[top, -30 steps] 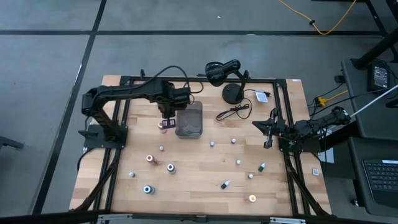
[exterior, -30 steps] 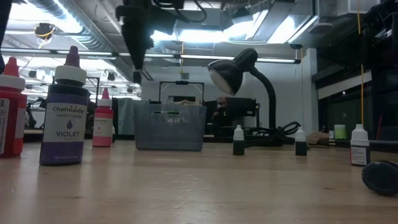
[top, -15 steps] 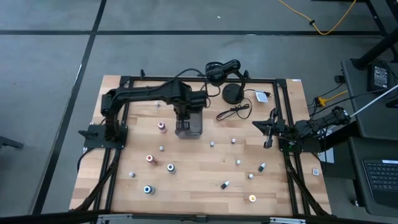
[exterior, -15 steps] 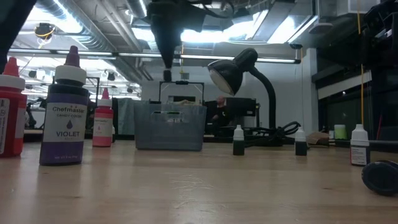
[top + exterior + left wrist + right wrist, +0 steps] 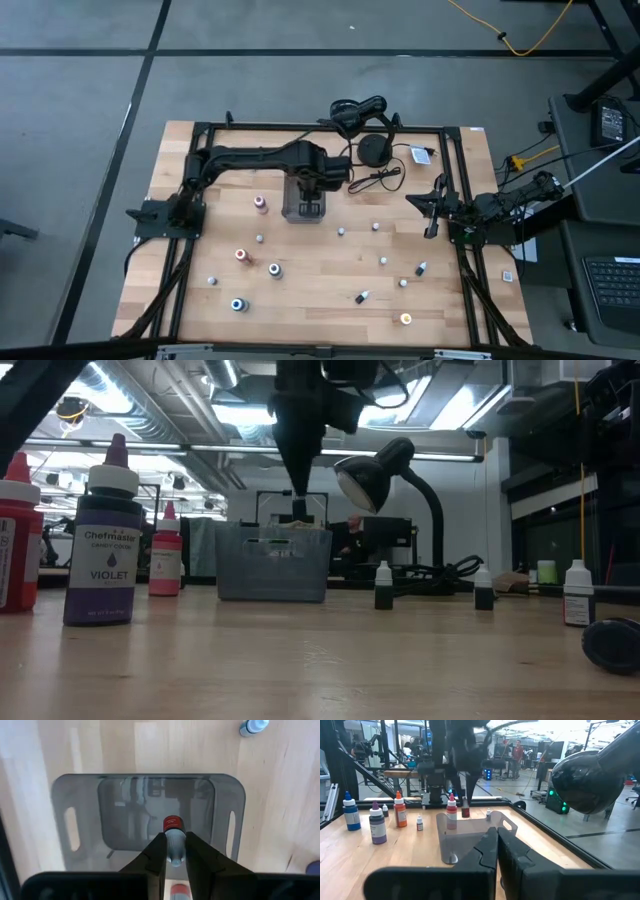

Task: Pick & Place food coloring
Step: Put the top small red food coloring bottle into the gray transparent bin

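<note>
Left gripper over gray tray, bottle in grasp.
Fingers clamped on a white-capped food coloring bottle above the tray; right gripper, fingers together, waits at the table's right edge.

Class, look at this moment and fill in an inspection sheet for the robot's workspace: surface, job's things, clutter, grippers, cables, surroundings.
Surface: wooden table.
Job's things: white-capped bottle held above gray tray; other bottles scattered, such as the violet bottle.
Clutter: desk lamp.
Grippers: left gripper shut on the bottle; right gripper shut, waiting at the table's right edge.
Cables: black cord by the lamp; yellow cable on the floor.
Surroundings: workshop; person far off.
</note>
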You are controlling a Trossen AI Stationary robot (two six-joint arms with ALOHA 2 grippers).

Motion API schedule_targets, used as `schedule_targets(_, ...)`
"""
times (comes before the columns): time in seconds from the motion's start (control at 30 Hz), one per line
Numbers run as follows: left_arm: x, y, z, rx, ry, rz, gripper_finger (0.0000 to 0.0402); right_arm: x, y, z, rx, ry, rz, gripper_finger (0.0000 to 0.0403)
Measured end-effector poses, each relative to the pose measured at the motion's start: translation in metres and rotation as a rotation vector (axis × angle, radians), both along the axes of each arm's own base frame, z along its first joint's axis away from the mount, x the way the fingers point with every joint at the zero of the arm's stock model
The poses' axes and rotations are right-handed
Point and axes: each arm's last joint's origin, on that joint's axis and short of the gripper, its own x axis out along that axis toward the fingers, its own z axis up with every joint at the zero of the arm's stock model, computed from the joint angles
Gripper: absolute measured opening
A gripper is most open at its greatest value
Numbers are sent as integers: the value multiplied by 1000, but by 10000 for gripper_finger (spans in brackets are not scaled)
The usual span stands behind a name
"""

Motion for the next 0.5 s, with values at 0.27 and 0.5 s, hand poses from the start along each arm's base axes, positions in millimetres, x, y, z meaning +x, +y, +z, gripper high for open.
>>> schedule_targets(0.27,8,-8,-14,-6,26,19,44,0,0,0,0,0,0,15)
schedule_targets(0.5,16,-12,-27,-2,25,33,44,0,0,0,0,0,0,15)
